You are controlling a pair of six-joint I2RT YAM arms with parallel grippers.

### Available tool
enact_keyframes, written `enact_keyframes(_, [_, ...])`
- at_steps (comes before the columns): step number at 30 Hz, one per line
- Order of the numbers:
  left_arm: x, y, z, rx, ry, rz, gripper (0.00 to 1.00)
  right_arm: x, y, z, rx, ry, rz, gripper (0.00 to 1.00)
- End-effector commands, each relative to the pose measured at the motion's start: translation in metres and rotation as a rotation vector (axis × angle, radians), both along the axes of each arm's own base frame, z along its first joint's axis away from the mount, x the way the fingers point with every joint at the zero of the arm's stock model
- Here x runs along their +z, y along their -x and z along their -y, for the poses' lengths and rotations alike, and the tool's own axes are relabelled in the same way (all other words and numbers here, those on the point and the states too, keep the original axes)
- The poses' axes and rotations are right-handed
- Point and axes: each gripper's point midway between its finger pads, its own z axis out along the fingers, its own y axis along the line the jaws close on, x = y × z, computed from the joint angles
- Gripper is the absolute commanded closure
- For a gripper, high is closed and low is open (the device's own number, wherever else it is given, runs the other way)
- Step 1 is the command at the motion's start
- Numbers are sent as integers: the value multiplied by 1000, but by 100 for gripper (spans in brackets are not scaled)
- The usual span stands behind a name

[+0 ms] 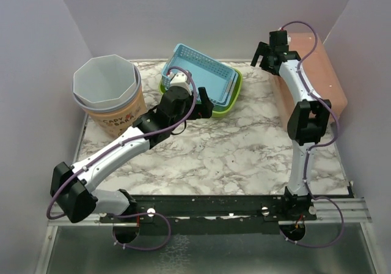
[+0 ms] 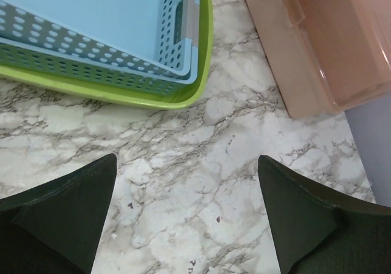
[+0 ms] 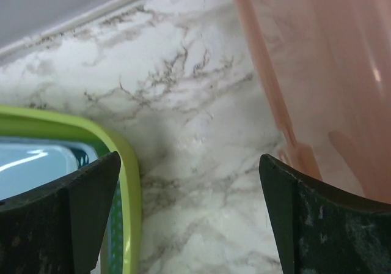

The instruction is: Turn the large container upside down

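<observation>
Found marble-patterned table [image 1: 244, 158] enclosed by plain walls at left, back and right.

Recorded the large container [image 1: 321, 72], pink and translucent, at the table's right edge, lying along the right wall and reaching to the back corner. Appears to rest rim down with its flat base upward, going by the stepped lip seen low on its side in the left wrist view; cannot confirm through the translucent plastic. Not touched by either gripper.

Noted a paper tub [image 1: 107, 90] with a white liner standing upright at the back left, mouth open to the top.

Noted a green basket [image 1: 229, 106] at the back centre with a perforated blue basket [image 1: 201, 69] nested in it, the blue one tilted, its far end raised above the green rim. Well apart from the large container, with bare marble between.

Observed left gripper [image 2: 186, 158] with jaws spread wide and holding nothing, above bare marble just in front of the green basket's right corner.

Observed right gripper [image 3: 189, 156] likewise wide apart and empty, near the back wall, over the strip of marble between the green basket and the large container, with the container's wall just beside its right finger.
</observation>
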Motion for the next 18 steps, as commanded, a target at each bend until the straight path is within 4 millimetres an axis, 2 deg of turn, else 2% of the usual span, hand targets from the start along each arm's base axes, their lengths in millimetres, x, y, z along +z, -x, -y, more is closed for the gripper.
enact_keyframes(1, [1,14,-24,54,-13,-19,1,2,-25,13,-48,102,10,0])
enact_keyframes(4, [5,16,-26,54,-15,-26,1,-10,-33,26,-100,163,4,0])
enact_keyframes(8, [7,17,-26,50,-19,-28,1,-28,-29,33,-90,221,-32,0])
enact_keyframes(11, [2,18,-27,48,-32,-39,1,-27,-23,43,-117,262,-25,0])
enact_keyframes(18, [-1,22,-23,23,-23,-55,1,-34,-22,64,-134,205,-40,0])
